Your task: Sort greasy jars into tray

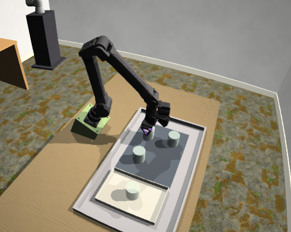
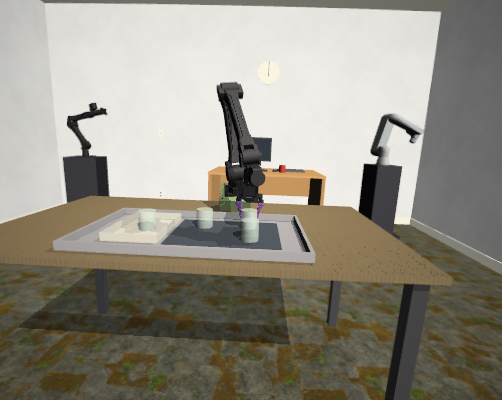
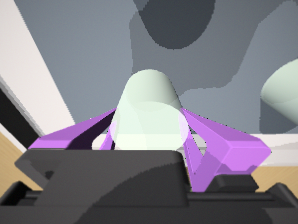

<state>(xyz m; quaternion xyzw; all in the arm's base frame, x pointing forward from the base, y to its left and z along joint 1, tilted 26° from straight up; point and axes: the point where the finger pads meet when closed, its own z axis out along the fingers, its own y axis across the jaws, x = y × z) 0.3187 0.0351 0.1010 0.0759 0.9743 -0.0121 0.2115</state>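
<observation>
Four pale green glass jars stand mouth down. My gripper (image 1: 148, 131) is shut on the jar (image 1: 149, 133) at the mat's far corner nearest the arm; in the wrist view the purple fingers press both sides of that jar (image 3: 148, 117). It stands on the dark drying mat (image 1: 153, 155). Two more jars stand on the mat, one at the far right (image 1: 174, 138) and one in the middle (image 1: 138, 154). The fourth jar (image 1: 133, 190) stands inside the cream tray (image 1: 132, 201) beside the mat. In the exterior view the held jar (image 2: 248, 214) is partly hidden behind another jar (image 2: 250, 230).
Mat and tray lie on a grey steel top (image 1: 142, 174) with a raised rim, on a wooden table. The arm's green base (image 1: 90, 124) stands to the left of it. Other robots on pedestals and a desk stand far off.
</observation>
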